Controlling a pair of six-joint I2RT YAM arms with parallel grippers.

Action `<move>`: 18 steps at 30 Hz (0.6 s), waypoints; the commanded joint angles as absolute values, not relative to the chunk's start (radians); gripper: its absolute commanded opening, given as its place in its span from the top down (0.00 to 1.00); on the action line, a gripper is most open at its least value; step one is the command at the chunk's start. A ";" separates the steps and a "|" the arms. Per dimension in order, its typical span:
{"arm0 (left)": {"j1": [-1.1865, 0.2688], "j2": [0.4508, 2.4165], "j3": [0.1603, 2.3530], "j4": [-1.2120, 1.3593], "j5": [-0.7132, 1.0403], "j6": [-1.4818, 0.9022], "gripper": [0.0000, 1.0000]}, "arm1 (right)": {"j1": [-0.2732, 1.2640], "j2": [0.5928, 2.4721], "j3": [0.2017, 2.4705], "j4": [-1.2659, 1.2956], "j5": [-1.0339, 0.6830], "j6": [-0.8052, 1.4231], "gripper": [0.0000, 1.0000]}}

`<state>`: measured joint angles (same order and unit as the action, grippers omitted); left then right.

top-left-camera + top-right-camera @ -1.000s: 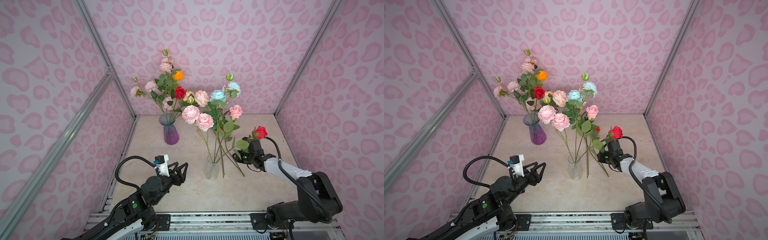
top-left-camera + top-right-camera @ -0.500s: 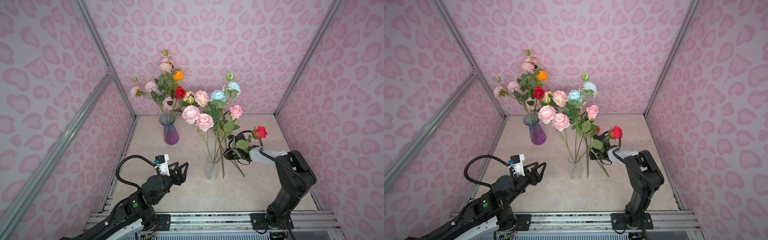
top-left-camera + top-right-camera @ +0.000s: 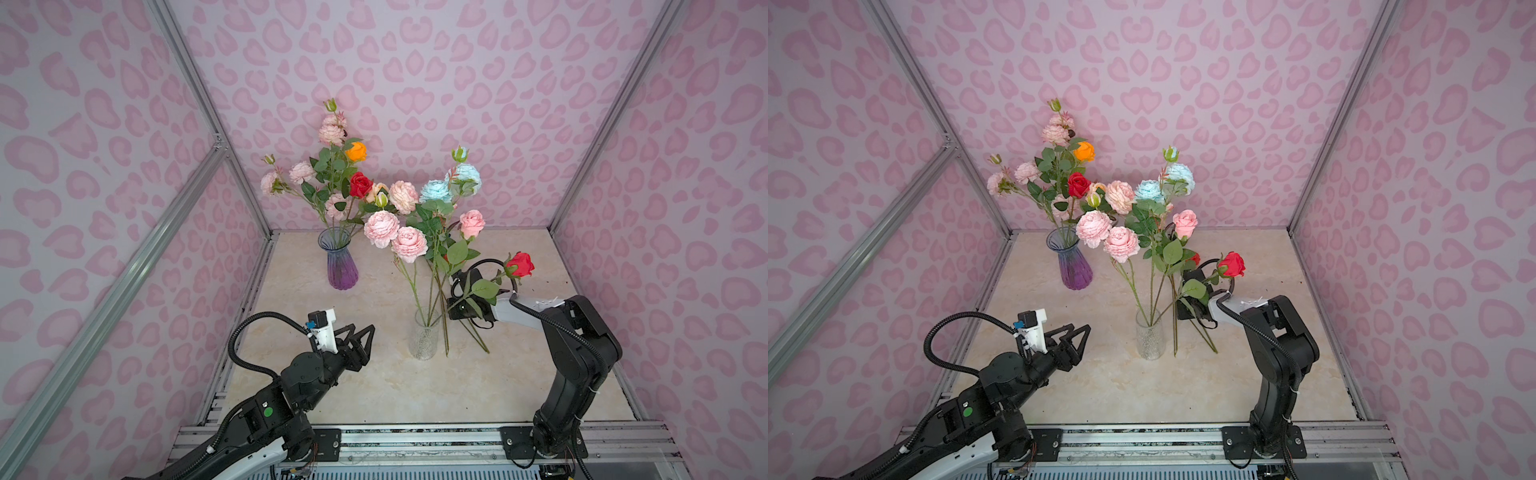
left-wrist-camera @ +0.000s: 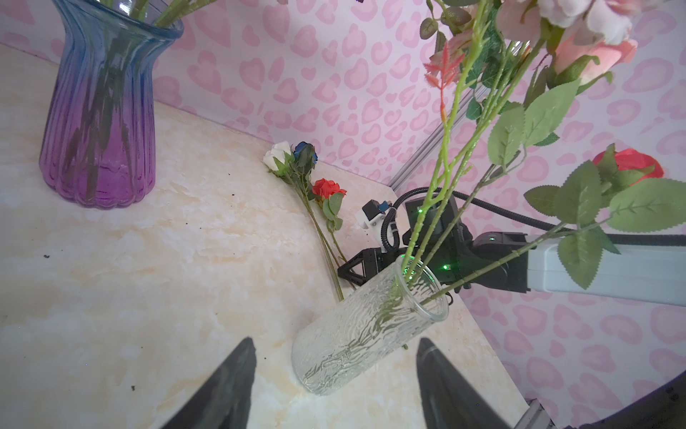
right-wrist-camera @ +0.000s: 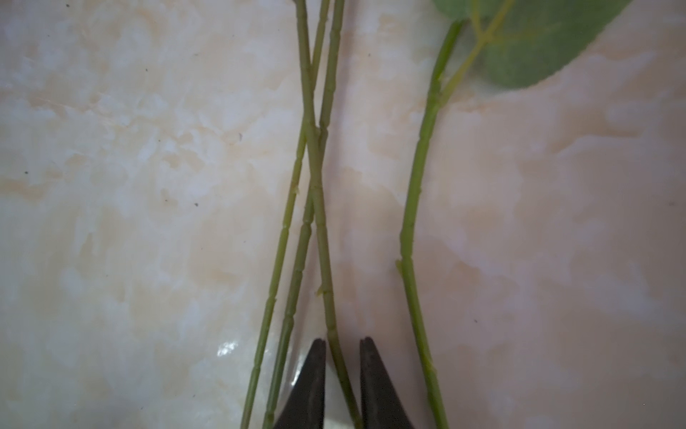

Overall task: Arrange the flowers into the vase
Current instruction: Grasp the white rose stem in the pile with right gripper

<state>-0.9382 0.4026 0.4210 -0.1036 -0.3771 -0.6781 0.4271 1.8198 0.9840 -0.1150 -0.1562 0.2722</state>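
A purple-blue vase (image 3: 342,266) at the back holds pink, orange and red flowers (image 3: 360,185). A clear glass vase (image 3: 424,338) holds pink and light-blue flowers (image 3: 409,243) and a red rose (image 3: 520,264) that leans over my right arm. White (image 4: 277,156), blue (image 4: 305,153) and orange-red roses (image 4: 328,187) lie on the table behind it. My right gripper (image 5: 343,340) is low over their stems, its jaws narrowly apart around one green stem (image 5: 321,237). My left gripper (image 3: 363,328) hovers open and empty, left of the clear vase (image 4: 371,330).
The marble tabletop (image 3: 374,386) is boxed in by pink patterned walls on three sides. An aluminium rail (image 3: 415,436) runs along the front edge. Leaves and stems of the clear vase's flowers hang over my right gripper (image 3: 1179,311).
My right arm has folded upright and its gripper has slid left to the lying stems beside the clear vase; its jaws have narrowed around one stem. The left arm has not moved.
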 commanded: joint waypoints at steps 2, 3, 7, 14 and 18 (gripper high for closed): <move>-0.937 0.397 0.428 -0.106 -0.394 -0.671 0.31 | 0.432 1.827 0.973 -0.157 -0.136 0.284 0.91; -0.937 0.397 0.429 -0.110 -0.395 -0.670 0.31 | 0.434 1.817 0.966 -0.150 -0.140 0.292 0.94; -0.937 0.397 0.438 -0.116 -0.400 -0.662 0.31 | 0.434 1.736 0.916 -0.075 -0.189 0.324 1.00; -0.937 0.411 0.460 -0.112 -0.398 -0.646 0.31 | 0.432 1.570 0.832 0.018 -0.252 0.349 1.00; -0.937 0.424 0.470 -0.100 -0.398 -0.640 0.30 | 0.423 1.471 0.786 0.052 -0.262 0.382 1.00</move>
